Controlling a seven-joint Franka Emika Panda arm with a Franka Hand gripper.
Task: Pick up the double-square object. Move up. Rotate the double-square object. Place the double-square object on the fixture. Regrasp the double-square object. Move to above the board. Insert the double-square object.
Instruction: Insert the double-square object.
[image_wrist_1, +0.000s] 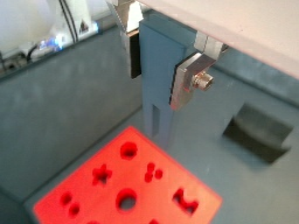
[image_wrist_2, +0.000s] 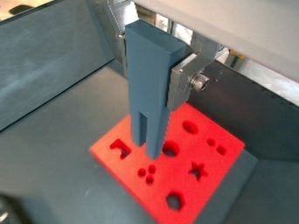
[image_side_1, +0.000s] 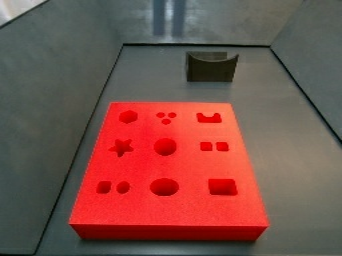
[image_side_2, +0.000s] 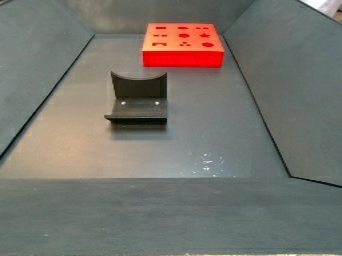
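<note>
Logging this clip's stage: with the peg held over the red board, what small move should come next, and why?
Probably shift sideways toward the double-square cutout, then descend. In both wrist views the gripper holds the double-square object upright, well above the board.

Gripper (image_wrist_2: 156, 79) raised high, pointing down, fingers (image_wrist_2: 184, 80) clamped on double-square object (image_wrist_2: 149, 87) (both wrist views).

No readable text or labels appear anywhere.

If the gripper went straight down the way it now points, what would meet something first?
Probably the tip of the double-square object held in the gripper would meet the board below; exact spot unclear.
</note>
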